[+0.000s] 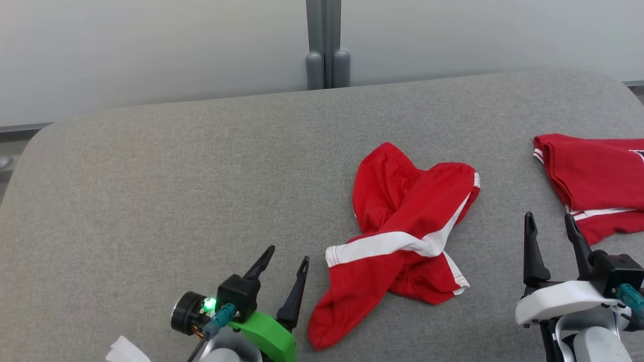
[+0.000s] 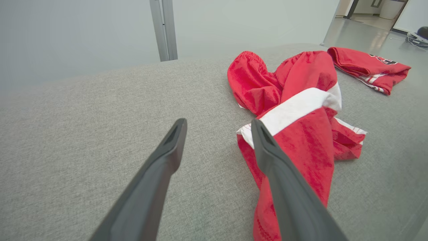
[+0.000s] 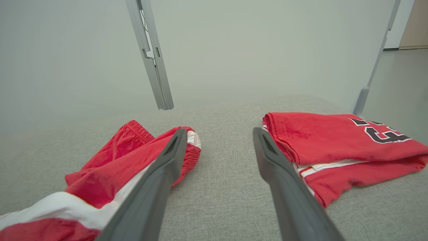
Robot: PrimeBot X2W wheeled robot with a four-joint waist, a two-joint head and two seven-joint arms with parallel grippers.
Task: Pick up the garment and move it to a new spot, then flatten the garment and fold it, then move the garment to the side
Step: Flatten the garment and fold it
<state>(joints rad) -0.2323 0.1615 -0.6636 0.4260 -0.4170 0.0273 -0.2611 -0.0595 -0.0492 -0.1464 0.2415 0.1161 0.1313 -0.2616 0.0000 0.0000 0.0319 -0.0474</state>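
My left hand (image 1: 288,254) stands open and empty just beside the near left edge of the red shorts (image 1: 402,226), which lie twisted in a heap in the middle of the desk (image 1: 176,176). My right hand (image 1: 548,217) is open too, between the shorts and the folded red jersey (image 1: 593,171). Flattening looks next: I should pinch the white-striped hem low, one layer only, and draw the legs apart, clear of the jersey.

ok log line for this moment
left gripper: open, empty | right gripper: open, empty | shorts: crumpled on grey surface | folded jersey: far right
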